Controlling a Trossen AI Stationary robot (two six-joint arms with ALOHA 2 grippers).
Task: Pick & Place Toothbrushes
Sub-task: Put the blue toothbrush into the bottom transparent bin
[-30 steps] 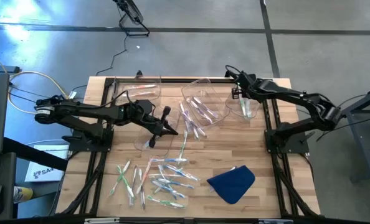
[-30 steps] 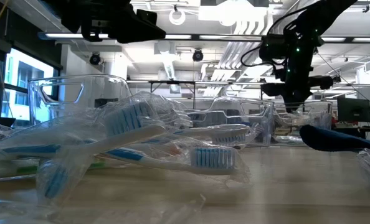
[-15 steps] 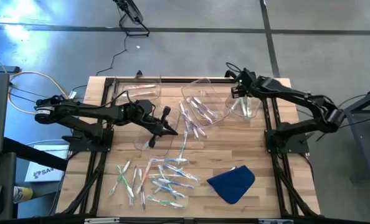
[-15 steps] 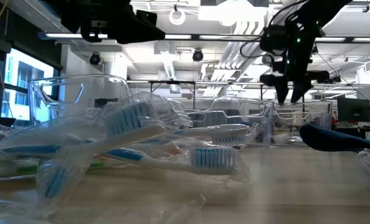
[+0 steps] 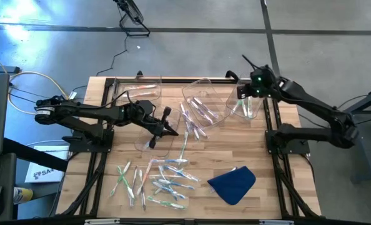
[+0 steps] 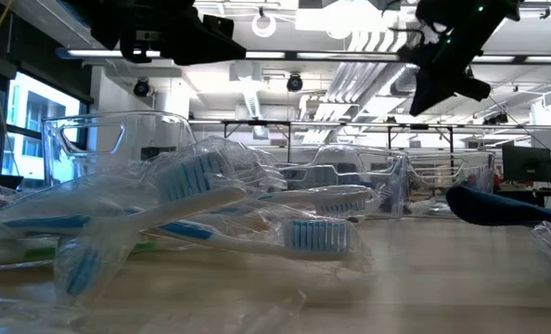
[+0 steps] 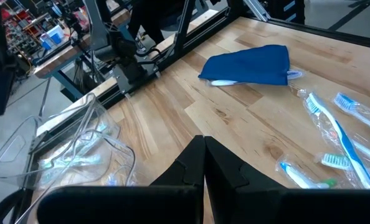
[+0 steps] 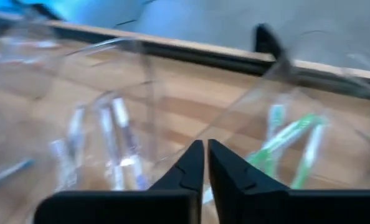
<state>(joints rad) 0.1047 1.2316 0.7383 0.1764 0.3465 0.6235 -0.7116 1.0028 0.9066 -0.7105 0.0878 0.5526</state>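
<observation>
Clear plastic bins, several, along the far half of the wooden table (image 5: 248,150). Far-right bin (image 5: 247,107): holds green-accented toothbrushes (image 8: 292,138), seen through its wall in the right wrist view. Middle bin (image 5: 204,103), tilted: holds whitish brushes with blue or purple accents (image 5: 200,109). Far-left bin (image 5: 138,91): a few brushes with orange-red accents lie in it. Another clear bin (image 5: 153,134) sits under the left arm's wrist; its contents cannot be told. Loose toothbrushes (image 5: 162,178): a scattered heap, many in clear wrappers, on the near-left part of the table; a short trail of further brushes (image 5: 187,131) runs from the heap toward the middle bin. Blue cloth (image 5: 233,183): crumpled, on the near-right part of the table, just beside the heap's edge but apart from it; a brush pokes out from under it in the left wrist view. Left gripper (image 5: 170,130): raised over the table centre beside the trail of brushes, fingers closed together, holding nothing. Right gripper (image 5: 242,94): raised above the far-right bin, fingers closed together, empty. Black frame rails (image 5: 274,125) run along both table sides beneath the arms.
</observation>
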